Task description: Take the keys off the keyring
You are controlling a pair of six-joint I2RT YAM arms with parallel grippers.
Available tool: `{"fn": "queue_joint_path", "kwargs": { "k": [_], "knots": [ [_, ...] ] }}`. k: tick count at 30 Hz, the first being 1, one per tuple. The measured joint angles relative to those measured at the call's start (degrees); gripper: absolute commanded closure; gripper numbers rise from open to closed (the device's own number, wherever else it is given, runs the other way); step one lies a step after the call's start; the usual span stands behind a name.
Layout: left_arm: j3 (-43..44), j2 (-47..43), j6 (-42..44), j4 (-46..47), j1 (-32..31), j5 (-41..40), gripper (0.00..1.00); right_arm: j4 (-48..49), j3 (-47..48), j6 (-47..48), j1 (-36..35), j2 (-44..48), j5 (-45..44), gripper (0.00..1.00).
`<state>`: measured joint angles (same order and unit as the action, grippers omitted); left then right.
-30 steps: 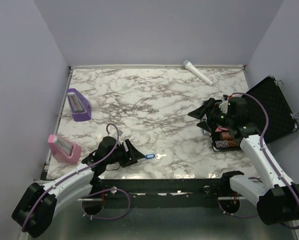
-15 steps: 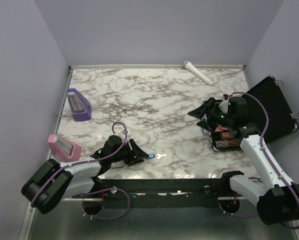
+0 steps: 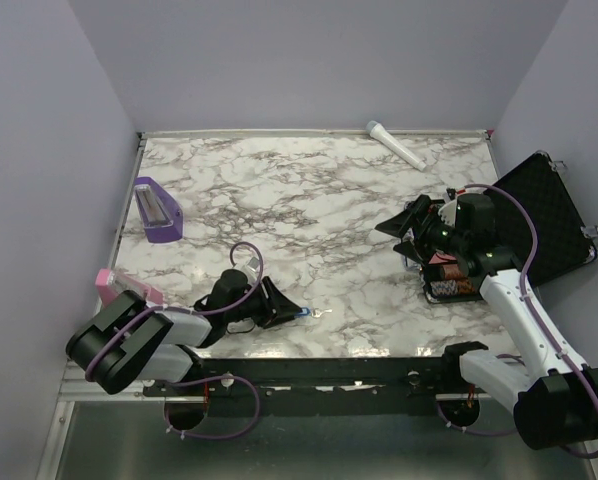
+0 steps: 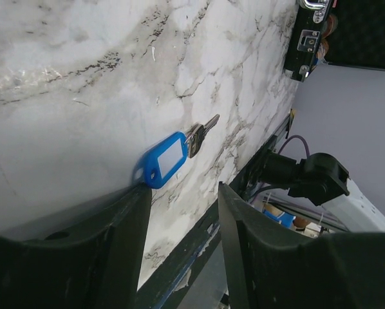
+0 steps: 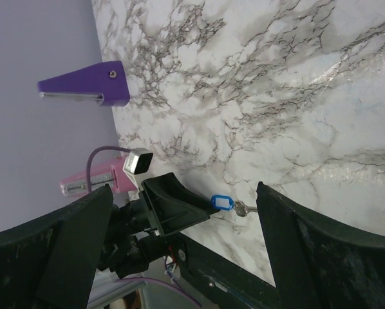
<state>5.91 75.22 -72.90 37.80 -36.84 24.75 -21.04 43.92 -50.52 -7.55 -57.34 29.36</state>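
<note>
I have the left gripper [image 3: 291, 310] down low at the near edge of the white marble-patterned tabletop [image 3: 309, 200], lying almost flat along it, its two black fingers [image 4: 122, 238] spread apart and pinching nothing. The small blue oval plastic key tag [image 4: 165, 159] lies flat on the marble just ahead of that gap, its hole end right beside the tip of one finger (I cannot tell whether the two touch). The tiny flat silver metal key [image 4: 200, 133] is joined to the tag's far end and points away from the gripper; from above, tag [image 3: 299, 313] and key [image 3: 319, 312] form a short line near the front edge. The right gripper [image 3: 401, 235] is held above the right part of the table, well apart from the tag, jaws wide open and empty; its wrist camera looks across at the tag [image 5: 221, 203]. A purple wedge-shaped block [image 3: 157, 210] sits at the left, a pink block [image 3: 119, 285] nearer the front-left corner, a white cylinder [image 3: 396, 145] at the back edge, and an open black case [image 3: 549, 215] at the right.
</note>
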Motion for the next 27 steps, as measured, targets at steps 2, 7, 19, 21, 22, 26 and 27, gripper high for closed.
{"fn": "queue_joint_path", "kwargs": {
  "k": [2,7,19,21,22,26,27],
  "knots": [
    [-0.02,0.85,-0.04,1.07,0.00,-0.02,0.49,0.00,0.00,0.00,0.00,0.00,0.00,0.00],
    [-0.63,1.46,-0.04,2.64,0.00,-0.09,0.53,0.00,0.00,0.02,0.00,0.00,0.00,0.00],
    [-0.92,3.23,0.33,5.35,0.00,-1.22,0.66,-0.02,0.00,0.46,0.00,-0.02,0.00,0.00],
    [-1.11,3.74,0.33,6.36,0.00,-1.42,0.70,-0.02,0.00,0.57,0.00,-0.02,0.00,0.00],
    [-1.18,4.04,0.31,6.84,0.00,-1.57,0.73,-0.02,0.00,0.59,0.00,-0.02,0.00,0.00],
    [-1.22,5.99,0.17,9.64,0.00,-1.73,0.77,-0.02,0.00,0.61,0.00,-0.02,0.00,0.00],
    [-1.22,6.60,0.09,10.43,0.00,-1.75,0.80,-0.02,0.00,0.63,0.00,-0.02,0.00,0.00]
  ]
}}
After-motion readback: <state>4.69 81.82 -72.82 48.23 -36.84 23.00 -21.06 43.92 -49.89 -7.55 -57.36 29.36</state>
